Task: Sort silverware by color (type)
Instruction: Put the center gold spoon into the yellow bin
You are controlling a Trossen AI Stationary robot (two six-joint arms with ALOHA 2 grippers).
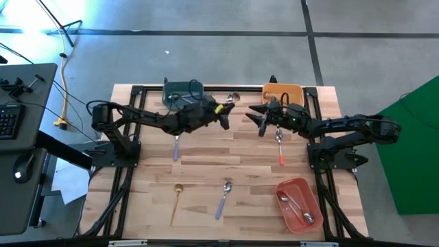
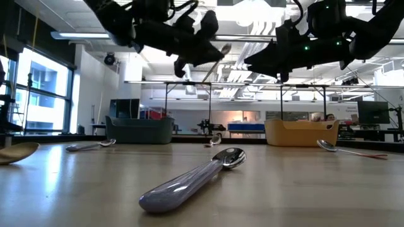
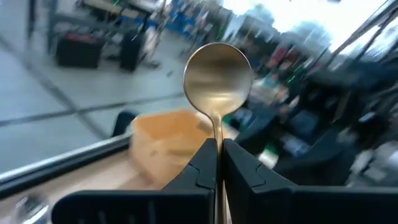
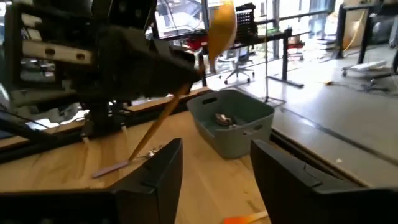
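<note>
Near edge of desk point(image 1: 151, 206): lavender-handled spoon point(image 2: 189, 178) lies flat, closest to the low camera; a gold spoon point(image 1: 177, 199) lies apart to its left; the red bin point(image 1: 299, 204) at the near right corner holds silver-headed pieces.
Mid desk: a red-handled spoon point(image 1: 280, 145) lies below the right arm; another lavender-handled spoon point(image 1: 175, 147) lies below the left arm.
Left pincer point(image 1: 224, 114): raised above the far half of the desk, closed on the handle of a gold spoon point(image 3: 217, 73), bowl upward.
Right pincer point(image 1: 260, 121): raised near the left one, facing it, jaws apart and holding nothing.
Far edge: teal bin point(image 4: 231, 120) with one utensil inside; orange bin point(image 1: 284, 91) at far right; a further utensil point(image 1: 233, 97) lies between the bins.
Step in hand, judged: carrying the gold spoon toward a bin, or passing it to the right arm.
Next move calls for: jaws aligned across the slim handle if passed; otherwise release over the correct bin.
Remaining: several pieces not yet sorted.
</note>
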